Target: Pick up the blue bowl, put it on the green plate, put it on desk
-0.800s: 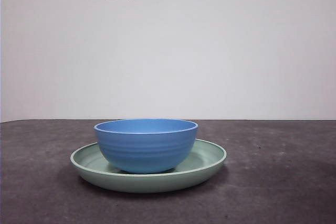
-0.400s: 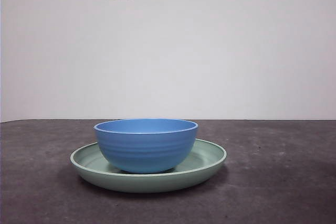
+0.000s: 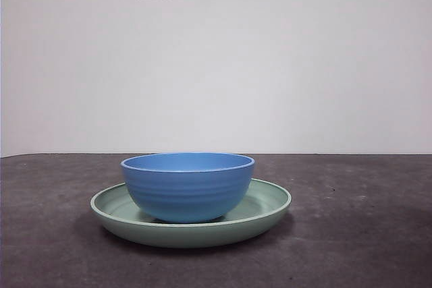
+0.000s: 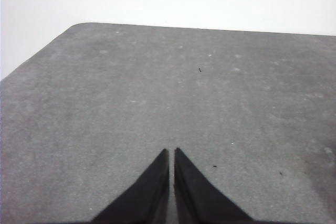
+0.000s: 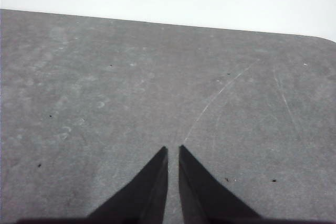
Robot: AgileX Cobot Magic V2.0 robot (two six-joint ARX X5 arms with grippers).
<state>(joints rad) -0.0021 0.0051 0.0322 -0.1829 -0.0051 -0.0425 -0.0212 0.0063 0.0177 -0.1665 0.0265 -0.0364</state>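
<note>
Basically nothing changed: round ridged blue bowl (image 3: 187, 187) stayed inside the shallow sage-green plate (image 3: 270, 200) on the dark speckled tabletop (image 3: 358, 234); left gripper (image 4: 171, 153) and right gripper (image 5: 173, 150) fingers nearly closed, empty, away from the plate, so the bowl's move to the tabletop looked pending.

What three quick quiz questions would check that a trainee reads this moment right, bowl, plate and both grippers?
1. True or false: the blue bowl sits upright inside the green plate.
2. What does the left gripper hold? A) the bowl B) the plate C) nothing
3. Fill in: the right gripper has its jaws nearly ____ over bare desk.

Key
1. True; the plate lies flat on the desk and no arm is near it in the front view.
2. C; its jaws are together above bare tabletop.
3. Closed, with only a thin slit between them.
</note>
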